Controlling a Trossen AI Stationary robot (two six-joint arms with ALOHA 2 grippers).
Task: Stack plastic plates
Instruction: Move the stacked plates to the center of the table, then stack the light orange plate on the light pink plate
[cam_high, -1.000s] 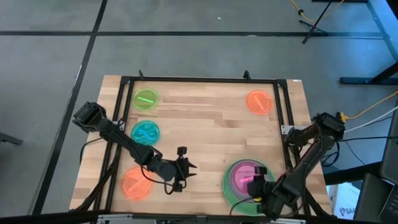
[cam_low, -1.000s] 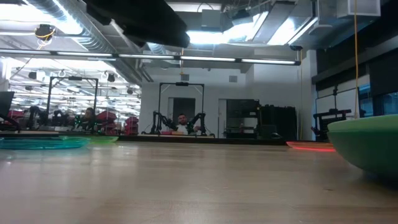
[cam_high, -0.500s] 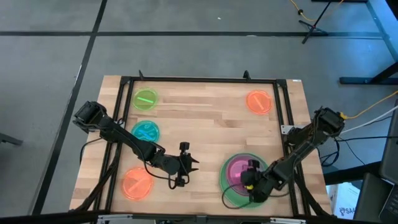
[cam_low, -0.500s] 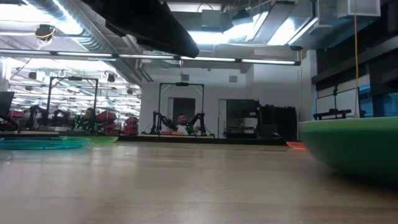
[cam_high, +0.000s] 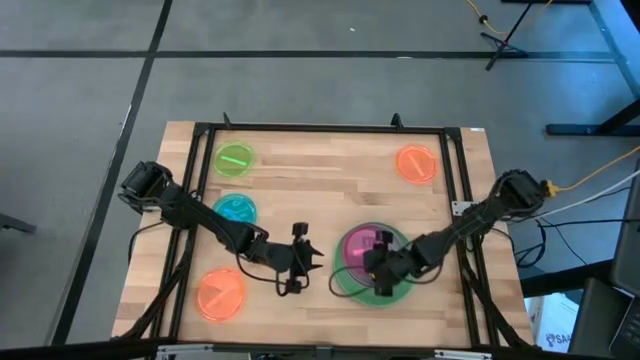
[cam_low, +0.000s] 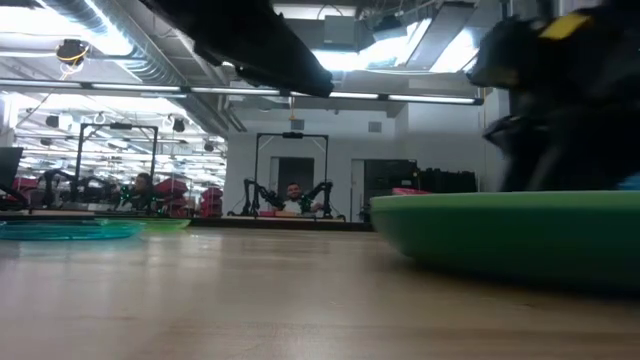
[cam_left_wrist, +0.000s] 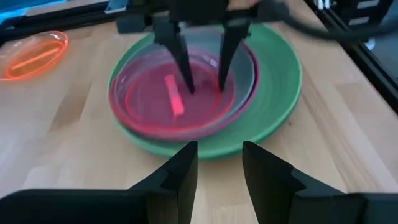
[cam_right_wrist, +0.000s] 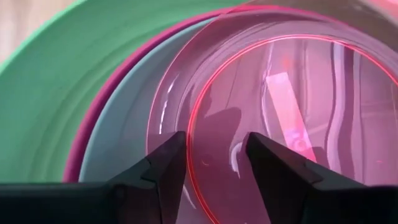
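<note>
On the table's (cam_high: 330, 190) left side lie a lime plate (cam_high: 234, 159), a teal plate (cam_high: 236, 209) and an orange plate (cam_high: 221, 294), each apart. My left gripper (cam_high: 312, 261) hovers mid-table, fingers parted, facing the stack. Right of it, a large green plate (cam_high: 350, 283) carries magenta, grey-teal and translucent pink plates (cam_high: 365, 245). My right gripper (cam_high: 376, 262) sits over that stack, fingers spread. Another orange plate (cam_high: 416, 163) lies far right.

Plate stack (cam_high: 368, 262) — right of centre
</note>
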